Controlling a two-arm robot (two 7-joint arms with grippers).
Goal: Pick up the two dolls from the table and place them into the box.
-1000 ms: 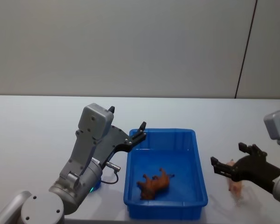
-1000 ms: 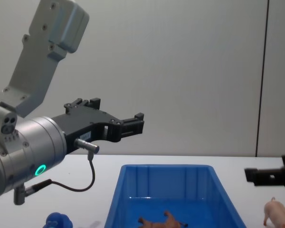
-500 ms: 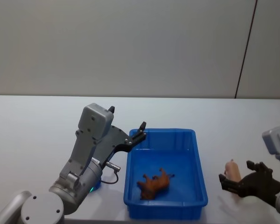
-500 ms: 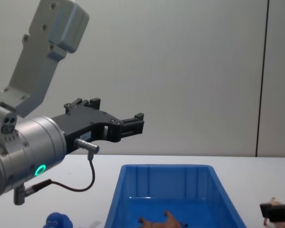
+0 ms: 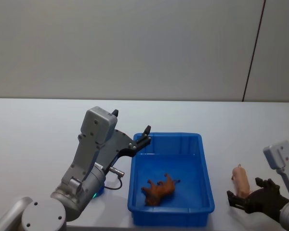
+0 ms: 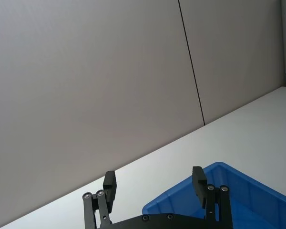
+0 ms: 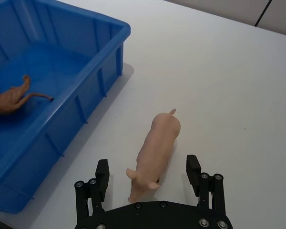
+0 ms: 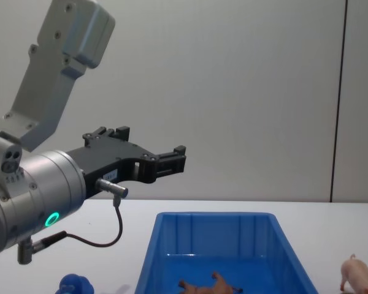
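A pale pink pig doll stands on the white table, to the right of the blue box. A brown four-legged doll lies on the box floor. My right gripper is open and sits low, just on the near side of the pig. Its fingers stand either side of the pig's head end, apart from it. My left gripper hangs open and empty above the box's far left corner.
A small rounded blue doll sits on the table to the left of the box, beneath my left arm. A grey wall stands behind the table. Bare tabletop stretches to the far left and behind the box.
My right gripper has dropped and drawn back toward my body, leaving the chest view and uncovering the pig. The pig, the brown doll and my left arm have stayed put.
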